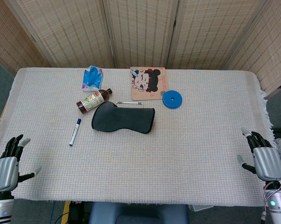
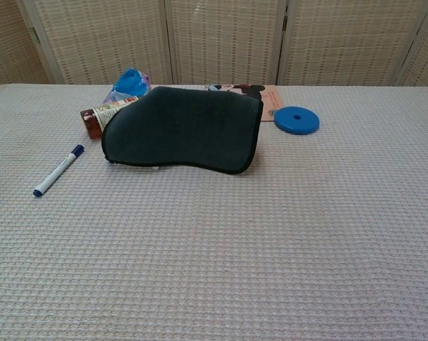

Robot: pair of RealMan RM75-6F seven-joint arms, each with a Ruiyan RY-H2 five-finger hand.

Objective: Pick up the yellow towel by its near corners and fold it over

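A pale cream waffle-weave cloth (image 1: 145, 154) covers the whole table; I see no separate yellow towel on it. My left hand (image 1: 5, 165) hangs at the cloth's near left corner with fingers spread and nothing in it. At the near right corner my right hand (image 1: 266, 161) is likewise spread and empty, just off the cloth's fringed edge. Neither hand shows in the chest view, where only the cloth (image 2: 221, 249) and the objects on it appear.
A dark grey padded mitt (image 1: 123, 119) (image 2: 182, 128) lies mid-table. Around it are a blue marker (image 1: 75, 131) (image 2: 57, 170), a lying bottle (image 1: 94, 100), a blue packet (image 1: 92, 77), a cartoon mat (image 1: 148, 83) and a blue disc (image 1: 172, 99) (image 2: 296, 119).
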